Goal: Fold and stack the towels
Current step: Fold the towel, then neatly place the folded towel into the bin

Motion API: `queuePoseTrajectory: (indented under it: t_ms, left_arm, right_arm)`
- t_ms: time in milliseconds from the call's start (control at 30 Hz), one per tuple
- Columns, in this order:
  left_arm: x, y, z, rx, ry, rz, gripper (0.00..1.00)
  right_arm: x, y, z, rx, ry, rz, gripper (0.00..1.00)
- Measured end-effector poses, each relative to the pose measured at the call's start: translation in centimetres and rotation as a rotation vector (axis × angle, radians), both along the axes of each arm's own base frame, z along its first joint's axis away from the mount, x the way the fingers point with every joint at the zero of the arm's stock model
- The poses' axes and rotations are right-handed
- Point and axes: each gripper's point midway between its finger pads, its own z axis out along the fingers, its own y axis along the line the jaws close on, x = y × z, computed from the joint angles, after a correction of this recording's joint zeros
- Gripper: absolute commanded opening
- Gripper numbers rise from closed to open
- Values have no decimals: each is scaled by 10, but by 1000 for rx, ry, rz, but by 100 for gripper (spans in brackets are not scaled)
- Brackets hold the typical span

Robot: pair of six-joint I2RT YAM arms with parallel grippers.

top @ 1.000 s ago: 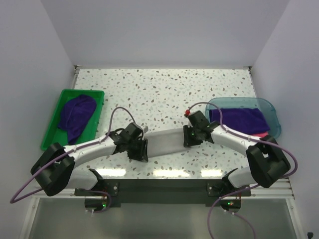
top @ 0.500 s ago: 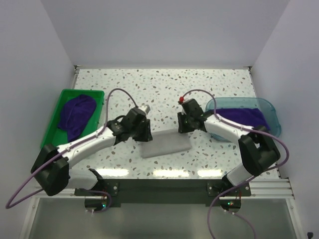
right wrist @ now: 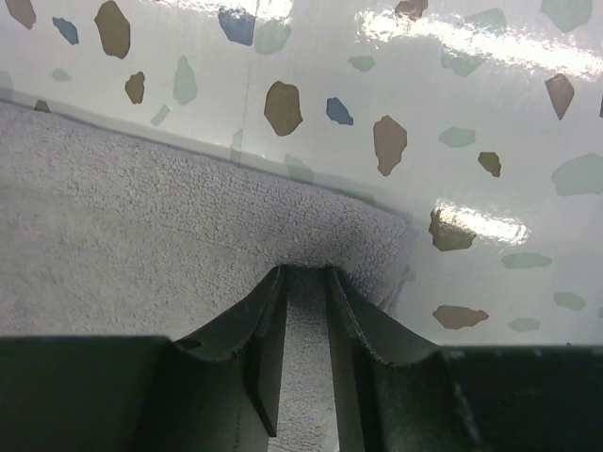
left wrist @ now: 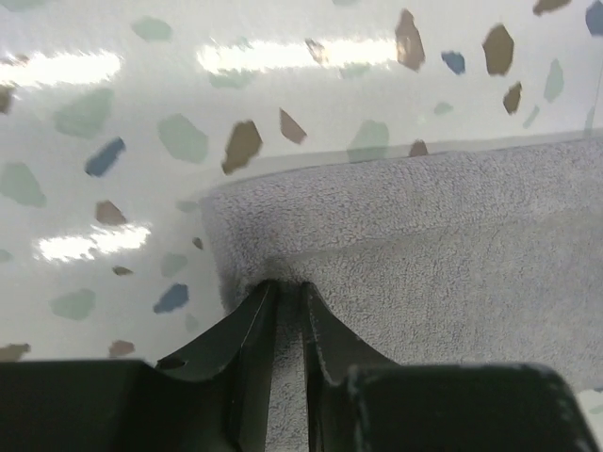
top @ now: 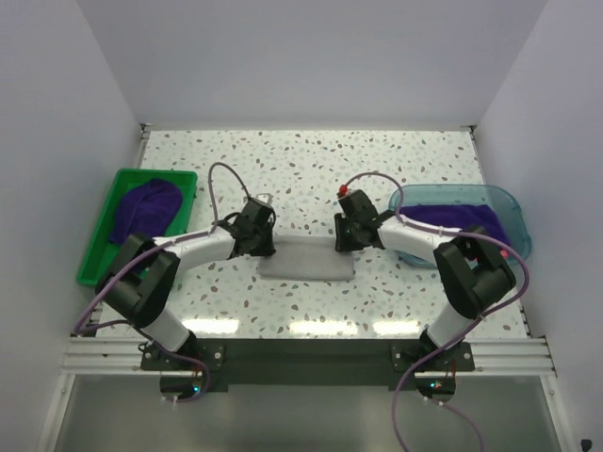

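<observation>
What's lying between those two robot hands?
A pale grey towel spans the gap; the left gripper and right gripper each pinch a far corner. The top view shows it.

Three towels are visible: one pale grey towel (top: 306,259) and two dark purple ones (the left purple towel (top: 146,212) and the right purple towel (top: 466,218)). Containers number two: one green bin (top: 99,254) and one teal tray (top: 513,212). There are two robot arms, the left arm (top: 203,247) and the right arm (top: 410,240), and one desk (top: 311,165).
</observation>
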Motion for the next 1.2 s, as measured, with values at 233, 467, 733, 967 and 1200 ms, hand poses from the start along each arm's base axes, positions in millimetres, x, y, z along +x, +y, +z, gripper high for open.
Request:
queuePoseTrajectory:
  t_ms: [233, 467, 733, 967, 1200]
  left_arm:
    - [24, 23, 10, 94, -35, -13, 57]
    - [25, -8, 52, 194, -119, -177, 88]
    - [-33, -96, 81, 124, -191, -466, 90]
    - [-56, -150, 65, 118, -177, -620, 84]
    - [-57, -172, 25, 192, -126, -683, 67]
  right_arm:
    - [12, 7, 19, 23, -16, -36, 55]
    - [30, -15, 77, 46, -104, -96, 87]
    - [9, -65, 131, 17, -191, -175, 99]
    - [-16, -111, 131, -81, -200, -289, 99]
    - [-30, -131, 117, -152, -162, -346, 99]
